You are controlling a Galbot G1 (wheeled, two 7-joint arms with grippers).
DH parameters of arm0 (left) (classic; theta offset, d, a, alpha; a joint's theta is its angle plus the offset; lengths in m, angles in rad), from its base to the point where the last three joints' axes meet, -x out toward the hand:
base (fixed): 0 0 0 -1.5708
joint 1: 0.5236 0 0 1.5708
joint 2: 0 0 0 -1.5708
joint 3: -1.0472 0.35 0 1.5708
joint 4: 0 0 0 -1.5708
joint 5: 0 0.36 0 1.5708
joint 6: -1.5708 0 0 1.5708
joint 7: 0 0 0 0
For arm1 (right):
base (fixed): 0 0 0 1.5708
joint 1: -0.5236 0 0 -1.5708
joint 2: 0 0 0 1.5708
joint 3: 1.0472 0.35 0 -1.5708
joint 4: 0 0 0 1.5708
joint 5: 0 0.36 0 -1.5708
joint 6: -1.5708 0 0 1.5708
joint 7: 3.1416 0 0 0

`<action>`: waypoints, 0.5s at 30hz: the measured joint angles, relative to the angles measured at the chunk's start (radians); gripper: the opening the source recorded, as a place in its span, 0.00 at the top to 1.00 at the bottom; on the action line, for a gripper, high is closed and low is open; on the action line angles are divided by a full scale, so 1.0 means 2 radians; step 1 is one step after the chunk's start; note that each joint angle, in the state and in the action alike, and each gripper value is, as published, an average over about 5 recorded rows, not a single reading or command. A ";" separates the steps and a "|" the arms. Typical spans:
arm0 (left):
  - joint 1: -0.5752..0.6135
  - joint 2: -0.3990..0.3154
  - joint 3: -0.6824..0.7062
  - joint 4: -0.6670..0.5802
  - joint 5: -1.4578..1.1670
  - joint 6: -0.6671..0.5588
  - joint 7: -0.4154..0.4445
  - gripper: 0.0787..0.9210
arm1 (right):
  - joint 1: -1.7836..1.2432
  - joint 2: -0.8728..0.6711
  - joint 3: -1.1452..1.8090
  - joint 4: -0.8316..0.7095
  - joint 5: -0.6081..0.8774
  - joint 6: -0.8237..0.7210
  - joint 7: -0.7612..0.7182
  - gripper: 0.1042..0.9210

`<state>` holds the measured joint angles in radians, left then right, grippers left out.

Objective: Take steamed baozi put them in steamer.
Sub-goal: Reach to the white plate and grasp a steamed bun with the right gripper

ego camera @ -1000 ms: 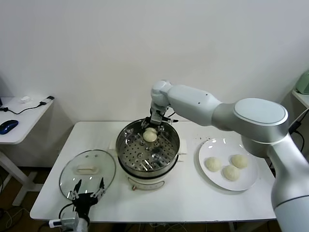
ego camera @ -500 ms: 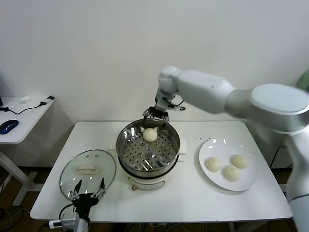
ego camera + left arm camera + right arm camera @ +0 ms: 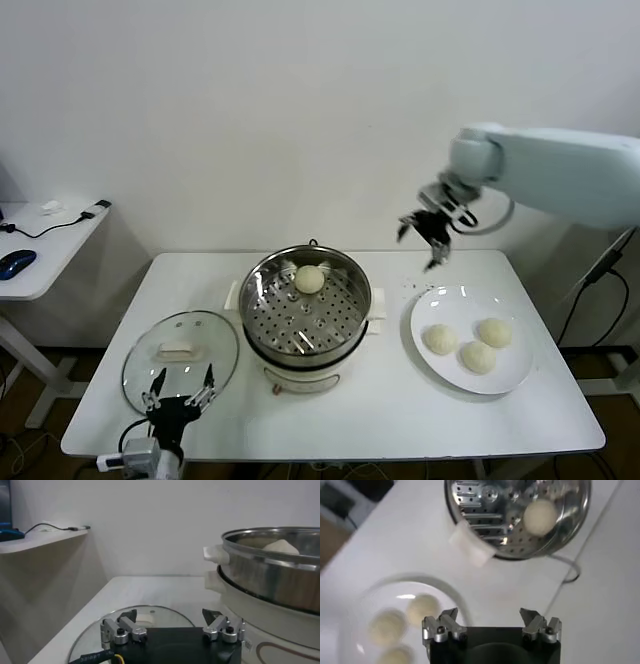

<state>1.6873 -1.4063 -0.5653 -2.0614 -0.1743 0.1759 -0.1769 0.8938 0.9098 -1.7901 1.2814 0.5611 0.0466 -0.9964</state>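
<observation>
One baozi (image 3: 310,279) lies on the perforated tray at the back of the steamer (image 3: 306,312); it also shows in the right wrist view (image 3: 540,516). Three baozi (image 3: 440,339) (image 3: 494,332) (image 3: 479,357) lie on the white plate (image 3: 440,305). My right gripper (image 3: 432,231) is open and empty, in the air behind the plate, to the right of the steamer. My left gripper (image 3: 180,392) is open and empty at the table's front left, above the front part of the glass lid (image 3: 181,358).
The glass lid with a white handle lies flat on the table, left of the steamer. A side table (image 3: 40,250) with a mouse and cables stands at the far left. The wall is close behind the table.
My right gripper has let go of the baozi in the steamer, risen, and swung right, from over the steamer's back rim to above the plate's far side. The left arm has not moved.
</observation>
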 measured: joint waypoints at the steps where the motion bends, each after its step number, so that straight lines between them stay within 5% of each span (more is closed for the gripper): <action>1: 0.001 0.000 0.000 0.000 0.000 -0.001 0.000 0.12 | -0.001 -0.010 -0.006 0.010 0.006 -0.017 0.006 0.12; 15: 0.010 -0.007 -0.002 0.003 0.004 -0.007 -0.002 0.12 | -0.112 -0.062 0.024 0.019 0.006 -0.150 0.061 0.12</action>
<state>1.7077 -1.4204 -0.5685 -2.0549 -0.1659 0.1626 -0.1799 0.6688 0.7850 -1.7428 1.3186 0.5729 -0.2526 -0.8747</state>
